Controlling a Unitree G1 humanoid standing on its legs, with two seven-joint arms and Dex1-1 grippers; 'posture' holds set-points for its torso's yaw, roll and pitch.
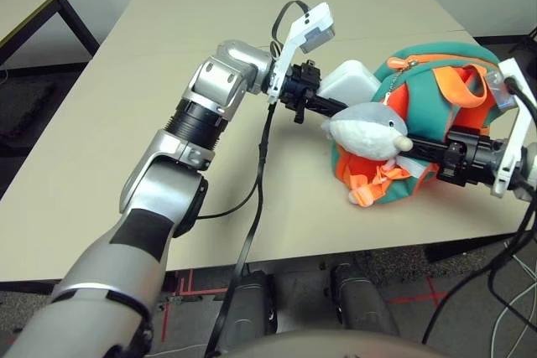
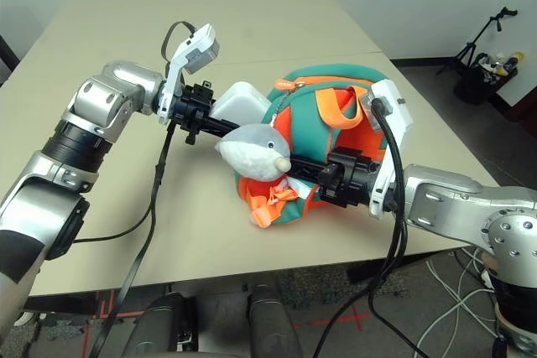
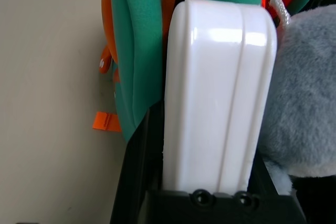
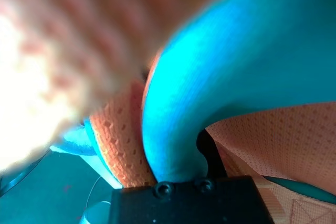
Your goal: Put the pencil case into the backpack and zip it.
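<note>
My left gripper (image 1: 329, 106) is shut on the white pencil case (image 1: 348, 81), held by its near end. The case's far end sits against the teal edge of the backpack (image 1: 436, 60) at its opening; in the left wrist view the pencil case (image 3: 215, 93) lies between teal fabric and grey plush. The backpack lies on its side at the right of the table, orange straps up. Its grey-white dolphin charm (image 1: 369, 127) rests in front. From the right, my right gripper (image 1: 422, 150) is shut on a fold of teal backpack fabric (image 4: 178, 129) just behind the dolphin.
The beige table (image 1: 109, 123) has open surface to the left and behind the backpack. Its front edge runs just below the backpack. A second table (image 1: 29, 6) stands at far left. Black cables (image 1: 256, 199) hang from my left wrist. Camera gear (image 2: 487, 56) sits on the floor at right.
</note>
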